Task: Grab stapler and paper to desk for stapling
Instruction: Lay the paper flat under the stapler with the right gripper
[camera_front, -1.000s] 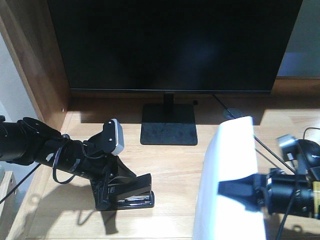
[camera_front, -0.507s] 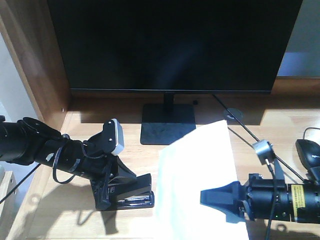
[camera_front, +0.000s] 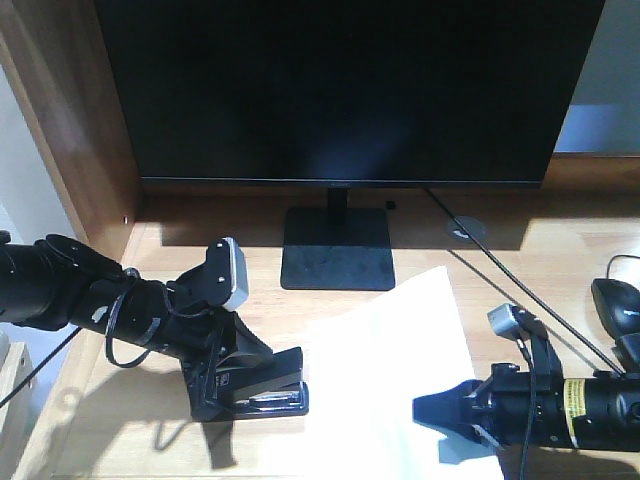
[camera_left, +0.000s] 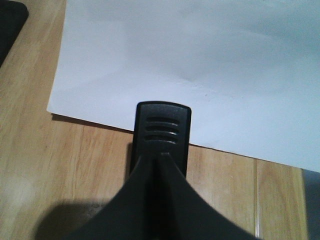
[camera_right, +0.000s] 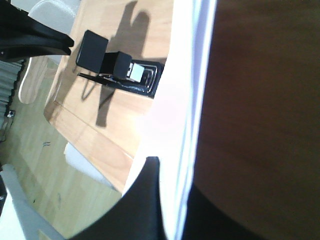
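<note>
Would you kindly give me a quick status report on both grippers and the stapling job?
Left gripper shut on stapler, stapler down on desk. Right gripper shut on paper, sheet beside stapler. Nothing blocking.

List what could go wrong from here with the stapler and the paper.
1. The right gripper pinches the paper at one edge only. The rest lies loose on the desk, so a pull may slide or crease it.
2. In the left wrist view the stapler, clamped in the left gripper, only just reaches the sheet's edge, so a staple might miss or catch only the margin.
</note>
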